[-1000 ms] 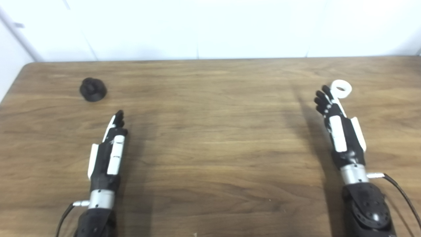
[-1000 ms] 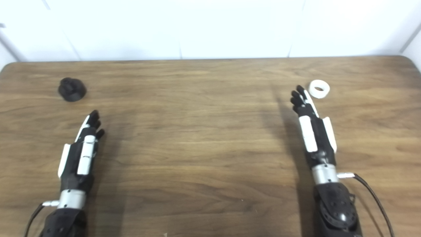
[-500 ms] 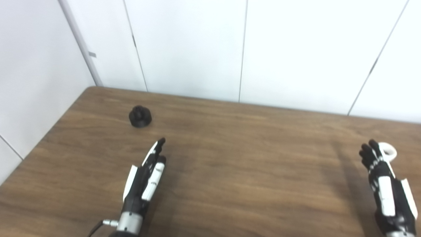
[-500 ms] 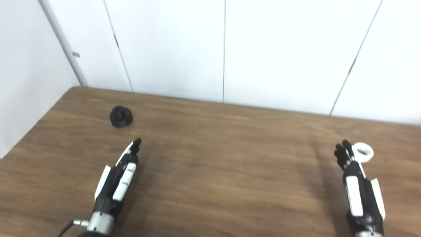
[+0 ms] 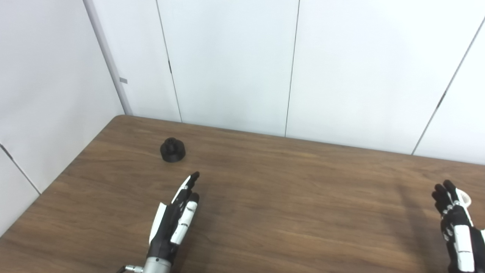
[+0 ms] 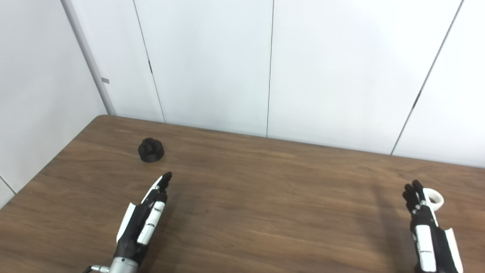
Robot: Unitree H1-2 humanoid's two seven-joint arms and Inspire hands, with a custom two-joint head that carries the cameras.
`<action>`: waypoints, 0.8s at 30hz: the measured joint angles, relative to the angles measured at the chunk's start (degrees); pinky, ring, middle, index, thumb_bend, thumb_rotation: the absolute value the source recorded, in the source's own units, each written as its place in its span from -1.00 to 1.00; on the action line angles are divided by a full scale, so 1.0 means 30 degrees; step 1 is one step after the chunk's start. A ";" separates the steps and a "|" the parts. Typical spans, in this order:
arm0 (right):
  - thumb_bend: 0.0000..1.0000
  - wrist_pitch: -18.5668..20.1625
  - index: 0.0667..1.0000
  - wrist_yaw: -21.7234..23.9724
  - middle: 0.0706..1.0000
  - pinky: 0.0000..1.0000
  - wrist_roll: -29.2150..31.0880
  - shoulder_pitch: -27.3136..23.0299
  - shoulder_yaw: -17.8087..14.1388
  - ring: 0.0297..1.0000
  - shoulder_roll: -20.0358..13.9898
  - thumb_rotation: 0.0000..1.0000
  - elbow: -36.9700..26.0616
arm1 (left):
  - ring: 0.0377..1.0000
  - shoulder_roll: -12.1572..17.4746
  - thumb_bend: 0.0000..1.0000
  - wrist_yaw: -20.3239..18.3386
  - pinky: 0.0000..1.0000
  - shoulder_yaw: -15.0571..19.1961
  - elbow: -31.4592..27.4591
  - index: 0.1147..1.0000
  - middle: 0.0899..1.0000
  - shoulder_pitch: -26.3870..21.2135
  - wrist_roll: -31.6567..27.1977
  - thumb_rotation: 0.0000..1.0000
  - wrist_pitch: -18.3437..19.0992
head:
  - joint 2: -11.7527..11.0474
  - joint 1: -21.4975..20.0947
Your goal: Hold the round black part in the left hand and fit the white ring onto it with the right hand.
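Ring (image 6: 433, 198) lies just beside right robot hand (image 6: 426, 223).

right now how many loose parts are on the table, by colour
black: 1, the black part
white: 1, the ring
total: 2, both lying on the table, neither held by the left hand or the right hand
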 measured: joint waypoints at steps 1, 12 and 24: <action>-0.12 0.0005 0.95 0.0000 0.90 0.98 0.0002 0.0001 0.0001 0.88 -0.0002 1.00 0.0000 | 1.00 -0.0001 -0.09 0.0003 1.00 -0.0002 -0.0001 0.91 0.96 0.0000 -0.0007 0.72 0.0000 | 0.0000 -0.0001; -0.08 0.0010 0.92 -0.0033 0.87 0.96 -0.0084 0.0012 -0.0017 0.86 0.0005 1.00 -0.0068 | 0.99 -0.0163 0.00 0.0587 1.00 0.0476 -0.0941 0.91 0.94 0.0229 -0.0129 -0.07 0.1997 | 0.0176 -0.0177; -0.04 0.0030 0.91 -0.0013 0.86 0.95 -0.0077 0.0109 -0.0063 0.85 -0.0062 1.00 -0.0093 | 0.92 0.0984 0.51 0.1457 0.99 0.1980 -0.3141 0.83 0.85 -0.0500 0.3082 -0.44 0.6503 | 0.0235 -0.0294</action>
